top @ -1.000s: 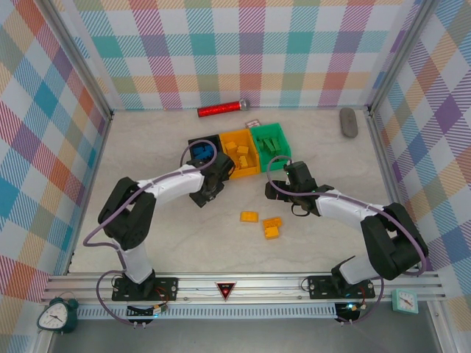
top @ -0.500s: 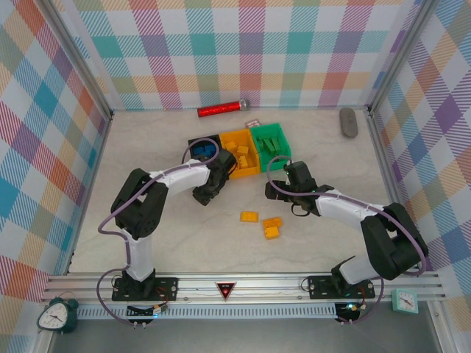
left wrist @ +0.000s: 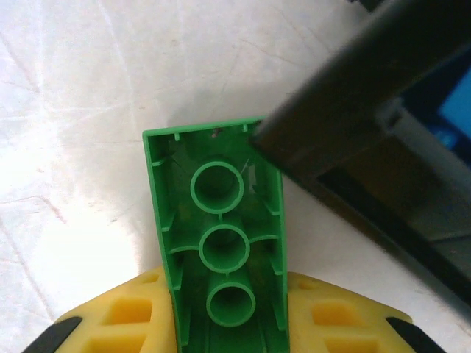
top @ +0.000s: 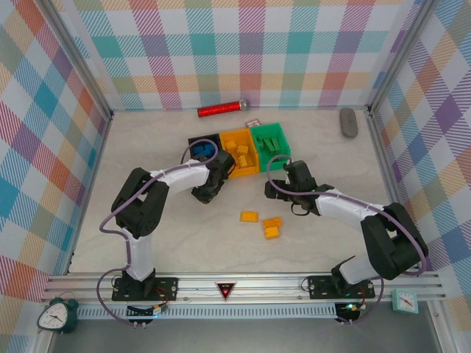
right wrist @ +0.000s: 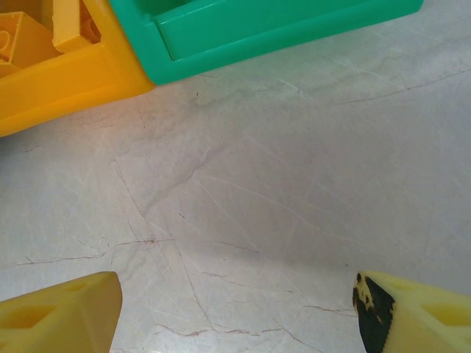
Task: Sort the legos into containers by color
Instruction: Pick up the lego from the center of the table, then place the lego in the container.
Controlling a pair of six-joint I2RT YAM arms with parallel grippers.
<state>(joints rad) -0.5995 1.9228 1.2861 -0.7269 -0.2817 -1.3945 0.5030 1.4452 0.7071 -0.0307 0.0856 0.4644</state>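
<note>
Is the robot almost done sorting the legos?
Nearly. The black bin, orange bin and green bin hold legos. The left tool grips a green lego by the black bin. Orange legos on the table remain; the right tool is open, holding nothing.

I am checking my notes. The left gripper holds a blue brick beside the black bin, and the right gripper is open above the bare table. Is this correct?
One detail is wrong: the brick in the left gripper is green, not blue, as the left wrist view shows. The rest stands: it is beside the black bin, and the right gripper is open above the bare table.
</note>
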